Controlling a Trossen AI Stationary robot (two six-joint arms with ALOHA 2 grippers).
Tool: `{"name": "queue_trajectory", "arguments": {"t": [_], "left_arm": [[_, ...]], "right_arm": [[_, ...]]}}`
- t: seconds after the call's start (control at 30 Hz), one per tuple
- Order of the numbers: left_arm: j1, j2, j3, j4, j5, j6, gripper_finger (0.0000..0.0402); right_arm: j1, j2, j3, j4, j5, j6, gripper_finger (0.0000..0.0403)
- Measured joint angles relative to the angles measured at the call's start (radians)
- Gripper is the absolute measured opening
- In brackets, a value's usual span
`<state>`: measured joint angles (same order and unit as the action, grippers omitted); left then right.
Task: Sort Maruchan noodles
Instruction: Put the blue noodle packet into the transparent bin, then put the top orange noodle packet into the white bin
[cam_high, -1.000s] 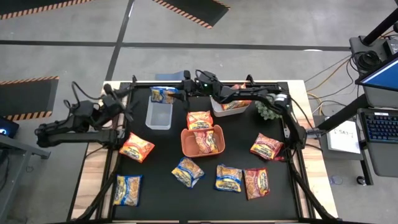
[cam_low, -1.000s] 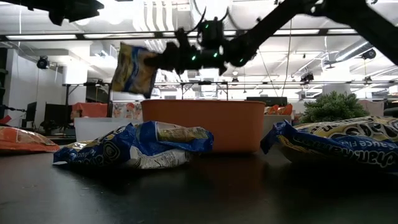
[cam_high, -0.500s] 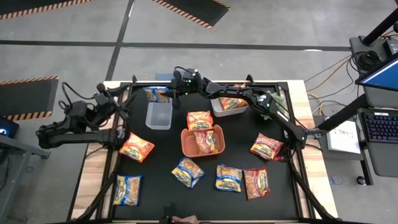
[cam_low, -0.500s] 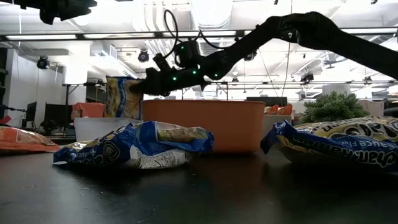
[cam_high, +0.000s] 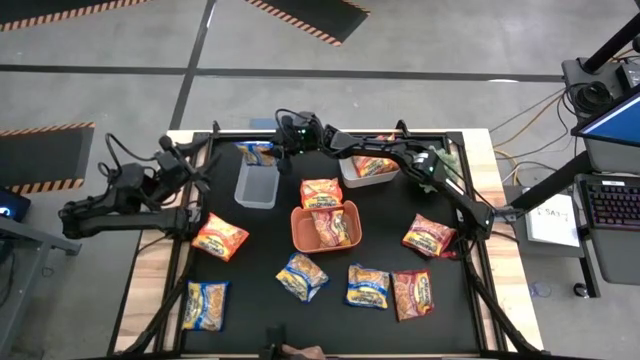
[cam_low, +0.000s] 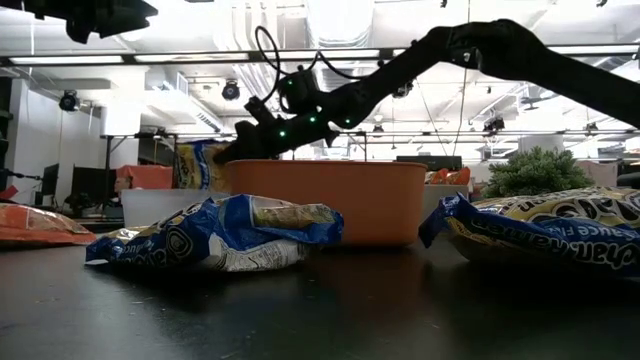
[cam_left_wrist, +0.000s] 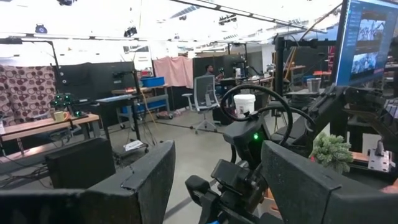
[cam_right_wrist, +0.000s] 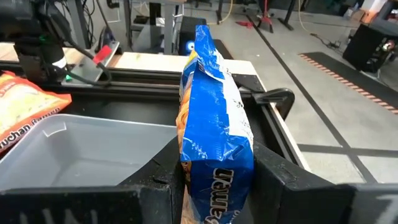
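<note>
1. Fingers (cam_right_wrist: 214, 180) of the right arm pinch a blue packet (cam_right_wrist: 214, 124) on edge between them, holding it upright above the far end of the clear bin (cam_right_wrist: 74, 152).
2. From above, that packet (cam_high: 258, 152) hangs at the bin's (cam_high: 256, 185) back rim, at the rear of the desk (cam_high: 250, 290).
3. Packet handling, as a judgement: light, thin, crinkly film over a brittle noodle block, so it is slippery and will crack if squeezed hard. A grip across a flat end or seam looks safest.
4. Left fingers (cam_left_wrist: 211, 186) stand spread and hold nothing; that arm (cam_high: 130, 195) waits over the desk's left edge.
5. Count from above: one packet held, five loose on the front desk with blue or yellow (cam_high: 303, 276), orange (cam_high: 220, 238) and red (cam_high: 412, 293) among them, one at the right (cam_high: 430, 236), one just behind the orange bin (cam_high: 322, 192).
6. Orange bin (cam_high: 300, 235) holds at least one packet; the white bin (cam_high: 350, 178) also holds some, number unclear.
7. Bins: three. A small plant (cam_high: 430, 180) stands beside the white one.
</note>
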<state>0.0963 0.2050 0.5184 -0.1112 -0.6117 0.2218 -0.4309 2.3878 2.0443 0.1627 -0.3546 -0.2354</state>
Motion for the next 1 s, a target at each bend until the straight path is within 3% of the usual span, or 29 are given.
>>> {"name": "queue_trajectory", "arguments": {"t": [0.5, 0.83, 1.0], "left_arm": [[0.0, 0.0, -0.033, 0.048, 0.001, 0.0, 0.0221], [0.0, 0.001, -0.044, 0.043, 0.002, -0.056, 0.0221], [0.0, 0.005, -0.069, 0.037, 0.002, -0.113, 0.0221]], "right_arm": [[0.0, 0.0, -0.004, -0.029, 0.044, 0.026, 0.0195], [0.0, -0.036, -0.006, -0.079, 0.043, 0.035, 0.0203], [0.001, -0.116, -0.006, -0.24, 0.03, 0.03, 0.0203]]}}
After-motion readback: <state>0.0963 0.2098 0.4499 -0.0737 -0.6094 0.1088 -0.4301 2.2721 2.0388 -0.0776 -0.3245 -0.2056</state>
